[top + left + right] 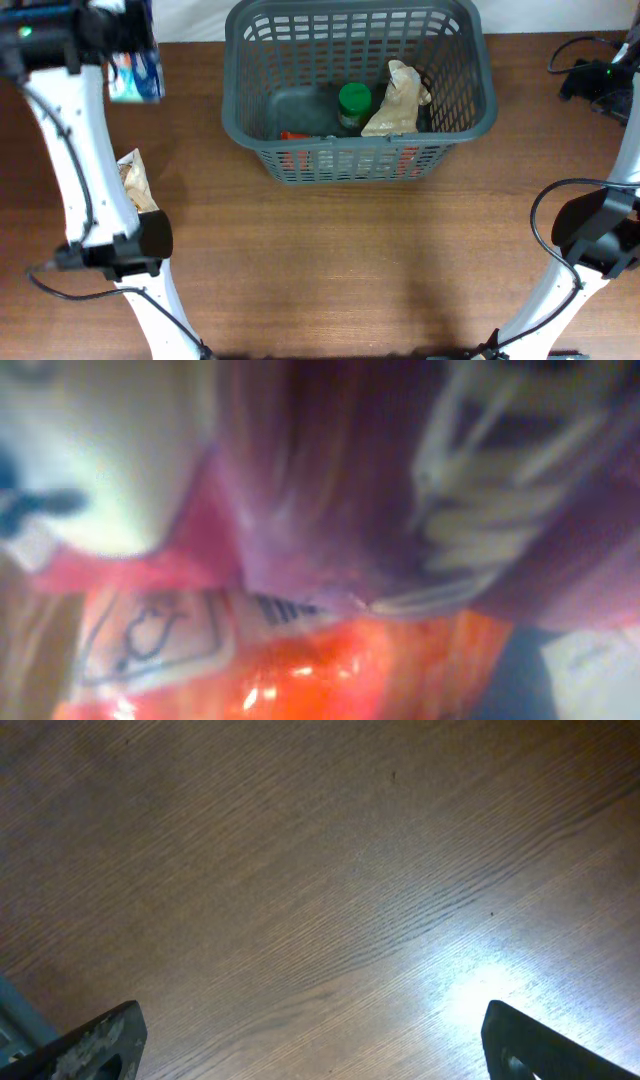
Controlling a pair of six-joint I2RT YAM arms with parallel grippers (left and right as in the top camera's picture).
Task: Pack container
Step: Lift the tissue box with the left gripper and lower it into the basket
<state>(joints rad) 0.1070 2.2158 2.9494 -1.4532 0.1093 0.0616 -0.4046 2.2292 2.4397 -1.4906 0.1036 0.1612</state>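
Basket: dark grey shopping basket (pixel 350 162), at the middle of the table's (pixel 330 260) far edge.
In the basket: green-lidded jar (pixel 354 100); crumpled tan bag (pixel 398 105) just beside it; something red-orange (pixel 296 135) on the floor.
Left gripper (pixel 122 42): at the far-left corner, holding up a blue-and-white packet (pixel 137 76); its camera is filled with blurred packaging.
Left edge: snack bag (pixel 132 180), partly behind the arm.
Right gripper (pixel 320 1042): fingers wide apart over bare wood, empty.
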